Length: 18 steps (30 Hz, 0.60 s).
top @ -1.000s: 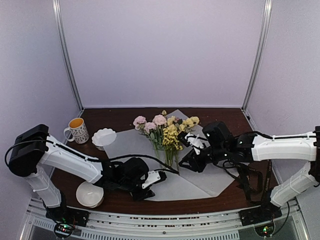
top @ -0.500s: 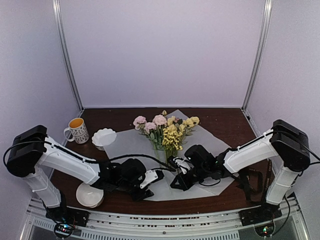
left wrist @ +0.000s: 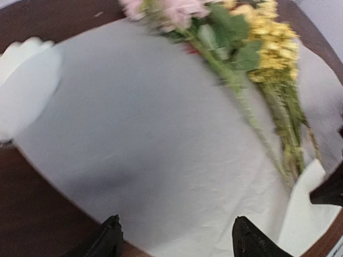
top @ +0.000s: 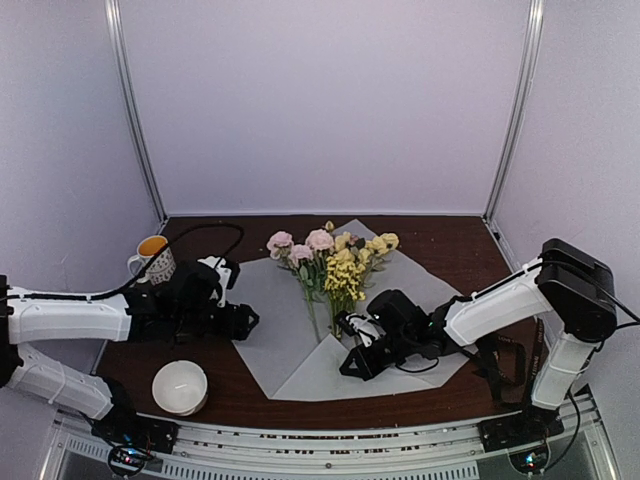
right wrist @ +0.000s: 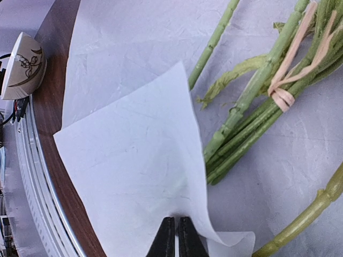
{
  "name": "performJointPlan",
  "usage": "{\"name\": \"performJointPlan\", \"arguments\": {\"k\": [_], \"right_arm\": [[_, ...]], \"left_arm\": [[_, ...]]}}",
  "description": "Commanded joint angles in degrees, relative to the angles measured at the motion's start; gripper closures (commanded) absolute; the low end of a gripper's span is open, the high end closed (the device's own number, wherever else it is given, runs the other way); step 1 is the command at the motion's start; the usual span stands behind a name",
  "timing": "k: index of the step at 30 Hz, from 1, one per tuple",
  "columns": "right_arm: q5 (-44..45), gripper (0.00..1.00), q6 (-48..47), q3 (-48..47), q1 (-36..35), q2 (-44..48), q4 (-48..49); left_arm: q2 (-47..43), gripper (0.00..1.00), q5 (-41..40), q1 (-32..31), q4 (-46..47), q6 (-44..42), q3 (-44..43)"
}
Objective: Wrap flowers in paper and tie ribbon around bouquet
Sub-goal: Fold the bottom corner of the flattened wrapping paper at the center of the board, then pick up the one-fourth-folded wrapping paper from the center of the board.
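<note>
Top external view: flowers (top: 335, 262) lie on the paper (top: 265, 300), blooms far, stems near. Right hand (right wrist: 175, 225) is clamped on the folded near corner — likely to draw it over the stems — while left hand (left wrist: 177, 241) hovers spread and empty at the paper's left edge.

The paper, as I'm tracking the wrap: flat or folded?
Partly folded: the paper has its near corner turned over the sheet, pinched in the right claw.
</note>
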<state>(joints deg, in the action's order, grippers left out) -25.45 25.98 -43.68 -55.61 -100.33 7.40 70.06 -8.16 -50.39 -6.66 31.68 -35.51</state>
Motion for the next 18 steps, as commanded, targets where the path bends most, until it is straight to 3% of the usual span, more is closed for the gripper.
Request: {"name": "performJointPlan", "arguments": {"k": [1,7,13,16,18], "right_arm": [[2.7,0.94,0.4,-0.2,-0.5,-0.9,-3.5],[2.8,0.94,0.6,-0.4,-1.1,-0.8,-3.7],[3.3,0.93,0.6,-0.2,-1.3,0.0,-3.7],[3.7,0.93,0.5,-0.1,-1.3,0.2,-3.8],[3.8,0.93,0.4,-0.2,-1.3,0.1,-3.9]], "left_arm": [[0.8,0.25,-0.1,6.1,-9.0,14.0,3.5],[9.7,0.21,5.7,11.9,-7.8,18.0,2.6],[15.7,0.23,9.6,12.2,-0.7,20.3,3.4],[16.6,0.32,13.0,12.2,4.8,20.3,3.8],[16.9,0.47,14.7,12.2,6.2,19.5,3.0]]}}
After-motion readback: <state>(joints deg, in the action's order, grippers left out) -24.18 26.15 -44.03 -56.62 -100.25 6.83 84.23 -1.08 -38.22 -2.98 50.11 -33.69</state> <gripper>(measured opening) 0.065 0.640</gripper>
